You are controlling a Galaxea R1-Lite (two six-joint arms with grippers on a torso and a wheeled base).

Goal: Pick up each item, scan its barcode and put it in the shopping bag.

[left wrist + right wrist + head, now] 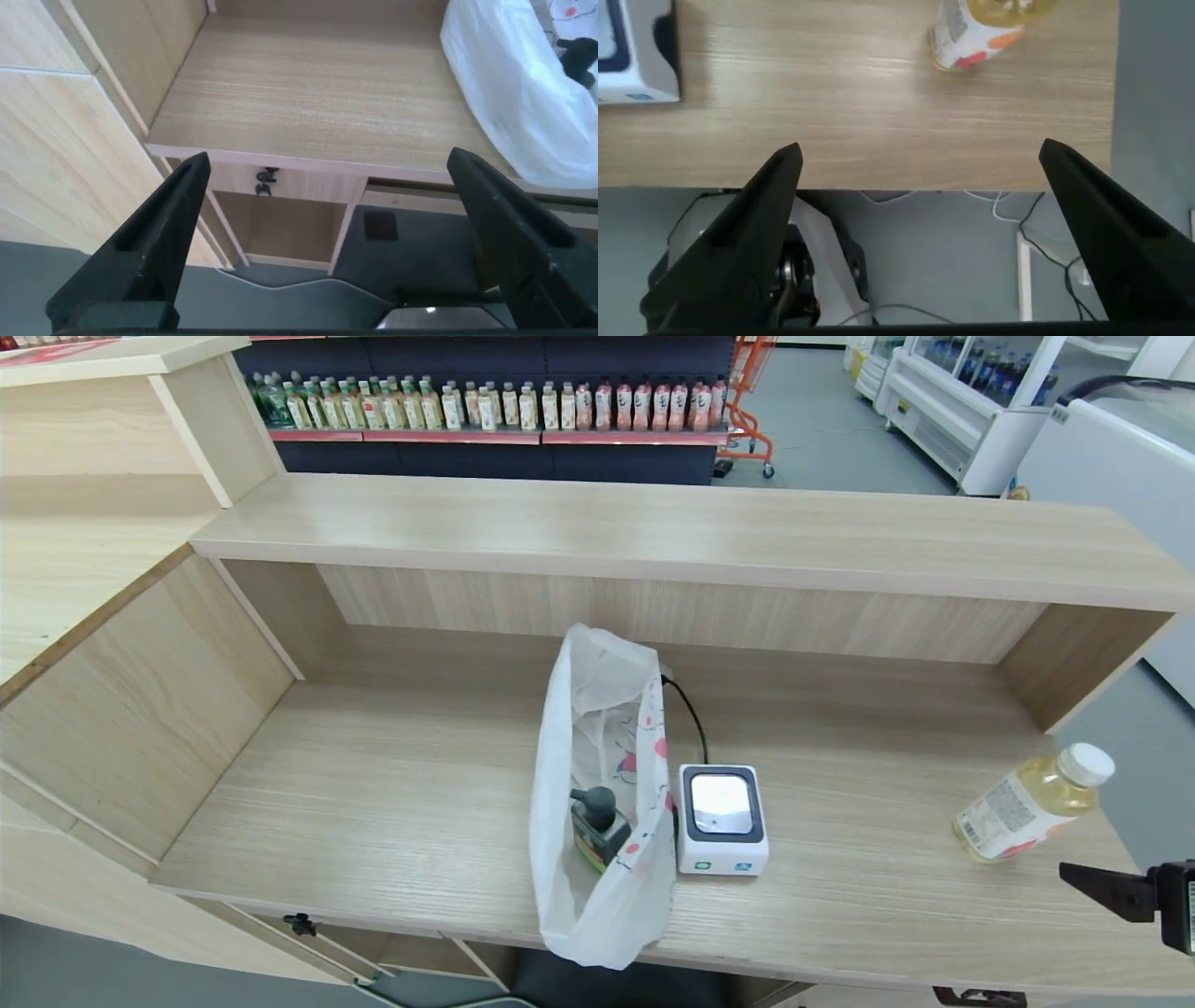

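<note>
A clear plastic bottle of pale yellow liquid, white-capped and wrapped in a printed label, is waiting near the right end of the wooden counter. It is sitting a little back from the front edge and well apart from everything else. It is standing upright.

It is looking nearly full, so it is probably going to feel fairly heavy for its size. Its walls should be stiff enough to squeeze, yet smooth and round enough to slip or roll. The labelled mid-body, taken across its width, is looking like the surest place to grip, leaving most of the label free to turn toward the scanner.

The right gripper is hovering off the counter's front edge, short of the bottle, its two fingers spread wide with nothing between them.

At the counter's middle the white barcode scanner is sitting window-up, its black cable trailing toward the back. Just beside it the white shopping bag is standing open and holding a dark bottle.

The left gripper is hanging in front of the counter's left part, its fingers likewise wide apart and empty.
</note>
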